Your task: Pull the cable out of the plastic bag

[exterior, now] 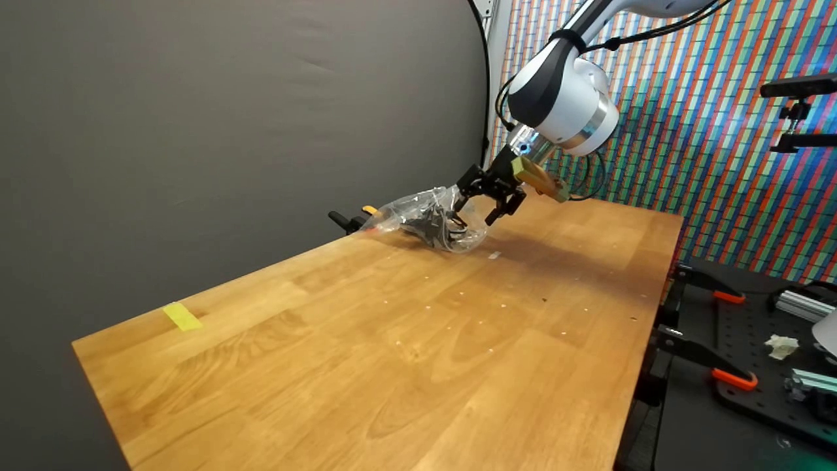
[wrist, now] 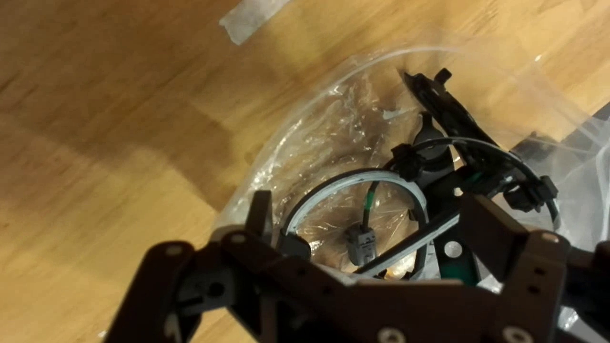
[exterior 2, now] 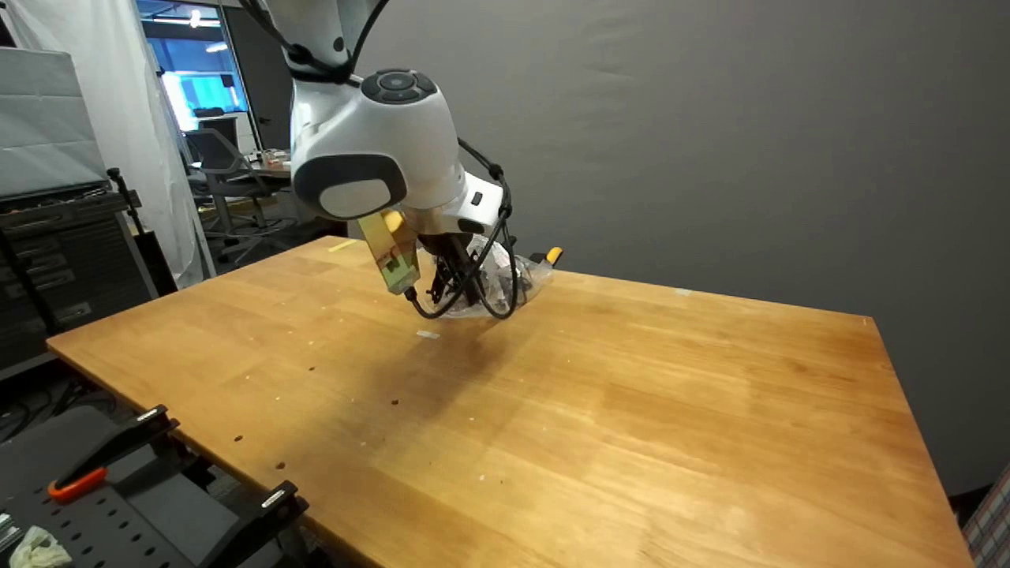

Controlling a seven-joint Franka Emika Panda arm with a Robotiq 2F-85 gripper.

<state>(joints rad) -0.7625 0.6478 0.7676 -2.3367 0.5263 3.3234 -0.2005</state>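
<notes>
The clear plastic bag (exterior: 400,210) lies near the table's back edge. It shows in the wrist view (wrist: 305,143), with a rounded rim spread on the wood. Inside it, a black cable with a pale stripe (wrist: 376,176) forms a loop, tangled with black parts and a small grey connector (wrist: 362,245). The dark bundle also shows in an exterior view (exterior: 431,226). My gripper (wrist: 374,219) is open, its fingers on either side of the cable loop in the wrist view. In an exterior view the gripper (exterior: 478,212) is at the bag's near end. Whether it touches the bag is unclear.
The wooden table (exterior: 366,353) carries a pale tape piece (exterior: 495,255) near the bag and a yellow tape strip (exterior: 182,316). A yellow-tipped clamp (exterior: 370,210) sits at the back edge behind the bag. The arm's own cables (exterior 2: 509,260) hang beside the gripper.
</notes>
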